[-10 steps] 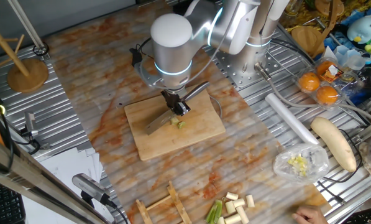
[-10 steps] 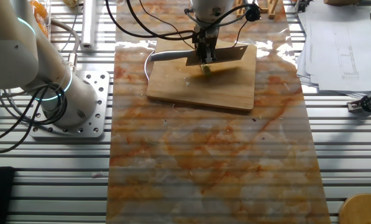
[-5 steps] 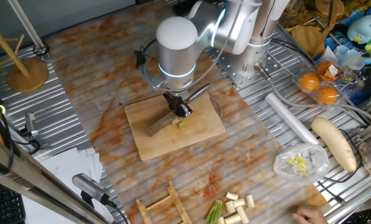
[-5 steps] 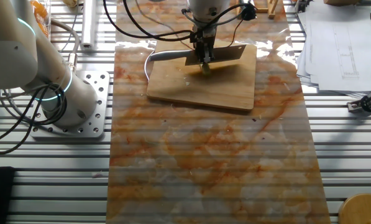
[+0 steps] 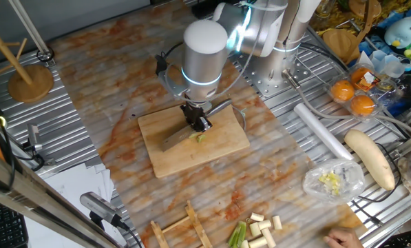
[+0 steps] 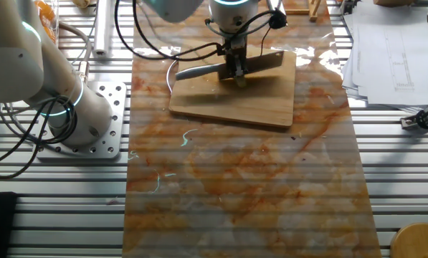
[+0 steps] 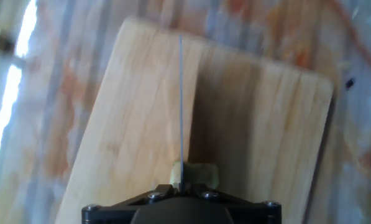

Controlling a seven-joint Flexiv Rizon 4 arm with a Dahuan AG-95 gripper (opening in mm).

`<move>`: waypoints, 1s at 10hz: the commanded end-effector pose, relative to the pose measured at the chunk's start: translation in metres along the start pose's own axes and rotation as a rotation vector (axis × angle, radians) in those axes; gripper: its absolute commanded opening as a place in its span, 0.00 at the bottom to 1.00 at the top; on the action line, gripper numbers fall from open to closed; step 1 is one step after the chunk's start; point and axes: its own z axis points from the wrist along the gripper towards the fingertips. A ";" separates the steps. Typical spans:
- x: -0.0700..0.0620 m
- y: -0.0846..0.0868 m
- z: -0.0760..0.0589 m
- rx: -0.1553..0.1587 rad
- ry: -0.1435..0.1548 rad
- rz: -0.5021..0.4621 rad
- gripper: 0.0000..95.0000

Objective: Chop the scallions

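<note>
**Robot arm holds a knife over a scallion piece on a wooden board**

A wooden cutting board [image 5: 193,142] lies on a table covered with a marbled orange-and-white sheet [image 6: 249,186]. Everything below is placed relative to this board.

Above the middle of the board hangs the robot's gripper [image 5: 197,122], its two fingers clamped on a knife [image 5: 191,127]. The flat grey blade runs across the board, its handle end reaching past the board's edge on the side towards the arm's base [image 5: 277,65]. In the hand view the blade appears edge-on as a thin line down the board's centre.

A small pale yellow-green piece of the scallions [image 5: 200,137] sits on the board directly beneath the blade, close below the gripper. The hand view shows it [image 7: 196,175] at the near end of the blade; whether the edge touches it cannot be told.

More scallion stalks [image 5: 257,229], short pale cylinders with some green lengths, lie off the board on the table near the front edge of one fixed view. Beside them a person's fingers [image 5: 341,239] enter at the corner. A clear bag [image 5: 334,180] holding chopped yellow-green bits rests well apart from the board, next to a large pale curved vegetable [image 5: 370,158]. Two oranges [image 5: 352,97] sit further beyond.
</note>
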 end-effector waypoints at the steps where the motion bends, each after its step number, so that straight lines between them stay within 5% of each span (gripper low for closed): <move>1: -0.010 0.008 0.043 -0.001 0.027 0.016 0.00; 2: -0.011 0.008 0.043 0.038 0.053 -0.011 0.00; 4: -0.012 0.008 0.043 0.014 0.055 -0.016 0.00; 7: -0.011 0.011 0.028 -0.008 0.109 -0.024 0.00; 10: -0.011 0.011 0.026 -0.009 0.108 -0.027 0.00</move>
